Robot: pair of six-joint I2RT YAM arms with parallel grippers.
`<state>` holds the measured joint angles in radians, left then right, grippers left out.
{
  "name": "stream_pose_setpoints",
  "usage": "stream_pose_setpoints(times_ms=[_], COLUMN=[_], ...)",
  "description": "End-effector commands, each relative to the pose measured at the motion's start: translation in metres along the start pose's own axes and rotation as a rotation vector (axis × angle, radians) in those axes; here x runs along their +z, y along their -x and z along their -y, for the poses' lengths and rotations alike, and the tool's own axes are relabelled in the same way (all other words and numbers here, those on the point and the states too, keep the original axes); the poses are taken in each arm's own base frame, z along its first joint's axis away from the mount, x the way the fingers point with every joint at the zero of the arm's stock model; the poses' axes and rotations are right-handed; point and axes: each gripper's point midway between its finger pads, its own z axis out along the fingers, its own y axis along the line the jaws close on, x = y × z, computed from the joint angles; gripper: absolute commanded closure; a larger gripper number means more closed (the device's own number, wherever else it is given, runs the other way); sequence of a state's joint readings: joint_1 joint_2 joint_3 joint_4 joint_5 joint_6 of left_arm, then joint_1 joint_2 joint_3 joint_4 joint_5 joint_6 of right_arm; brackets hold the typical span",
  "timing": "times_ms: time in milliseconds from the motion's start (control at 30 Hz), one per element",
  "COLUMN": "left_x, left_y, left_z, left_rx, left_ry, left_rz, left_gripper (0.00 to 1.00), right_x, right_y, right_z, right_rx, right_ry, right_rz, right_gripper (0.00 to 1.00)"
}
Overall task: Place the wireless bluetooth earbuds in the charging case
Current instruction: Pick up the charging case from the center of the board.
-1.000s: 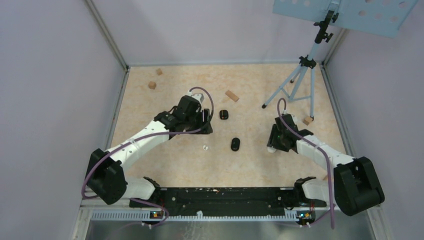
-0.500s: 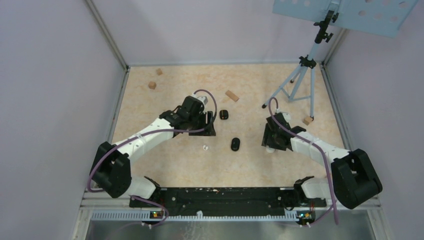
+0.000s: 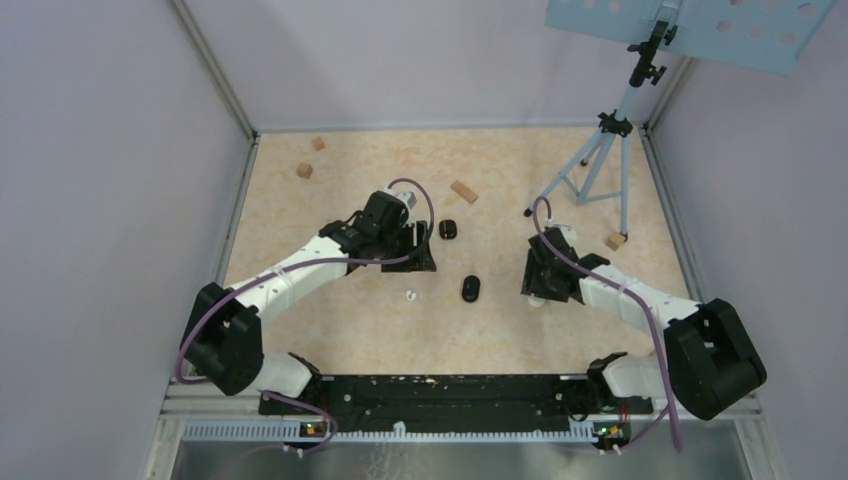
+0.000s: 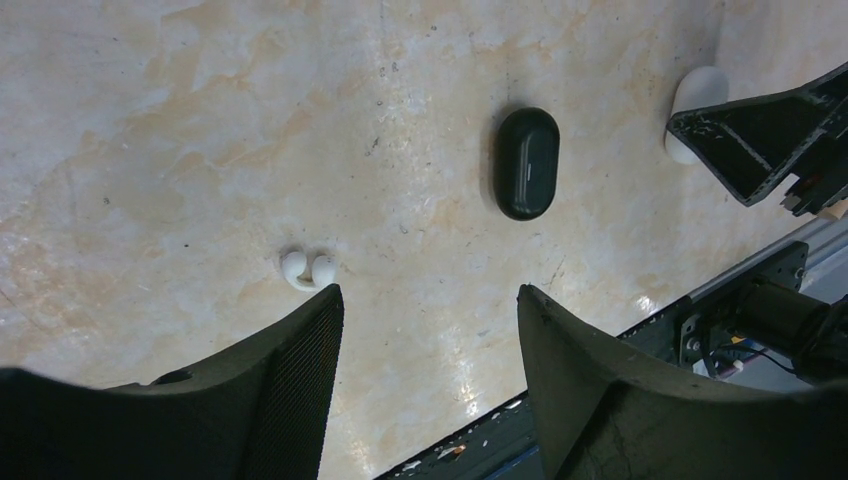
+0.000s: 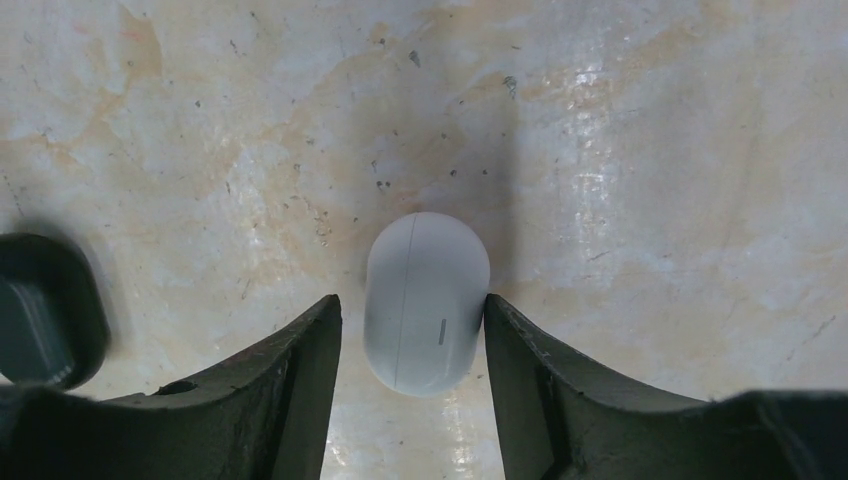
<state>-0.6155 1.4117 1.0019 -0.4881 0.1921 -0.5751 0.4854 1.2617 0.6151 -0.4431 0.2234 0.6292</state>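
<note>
White plastic, item one: the white earbuds (image 4: 308, 270), lying on the table (image 4: 200, 120) just ahead of the left claw (image 4: 430, 300). They sit at the tip of the finger on the wrist view's left, outside the gap and untouched. Two rounded lobes show, touching each other; we cannot make out the stems. The left claw stands apart and empty.

Item two: the white case (image 5: 427, 300), lid shut, seam showing. It lies between the fingers of the right claw (image 5: 412, 305), which stands apart around it. One finger looks to be at its side, while the other shows a sliver of table between. We judge it not yet gripped.

Item three: a black case (image 4: 527, 162), shut, ahead of the left claw's gap and well clear of the buds. A dark rounded thing (image 5: 45, 310) lies outside the right claw's far finger; we cannot say which case it is.

Item four, further out: a second black case (image 3: 447, 229), tan wooden blocks (image 3: 463, 191) and a tripod (image 3: 600, 150).

Hazards, as we judge them:
- If the left claw drops where it hangs, the finger may land on the buds and flick them away.
- The white case is smooth and rounded, so an uneven squeeze could spin it or squirt it out.
- Its lid is still shut, so nothing can go in yet.
</note>
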Motion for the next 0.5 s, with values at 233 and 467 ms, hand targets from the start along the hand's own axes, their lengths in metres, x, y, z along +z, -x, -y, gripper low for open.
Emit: stream_pose_setpoints(times_ms=[233,467], left_x=[0.003,0.0], left_y=[0.008,0.007], left_z=[0.015,0.019], left_rx=[-0.062,-0.064], left_ry=[-0.077,-0.099], left_rz=[0.029,0.039], left_gripper=[0.31,0.3], right_x=[0.001,0.002], right_y=[-0.012,-0.018], right_z=[0.008,0.008], right_rx=[-0.065,-0.072], right_ry=[-0.056,-0.057], right_rz=[-0.01,-0.02], right_gripper=[0.43,0.54])
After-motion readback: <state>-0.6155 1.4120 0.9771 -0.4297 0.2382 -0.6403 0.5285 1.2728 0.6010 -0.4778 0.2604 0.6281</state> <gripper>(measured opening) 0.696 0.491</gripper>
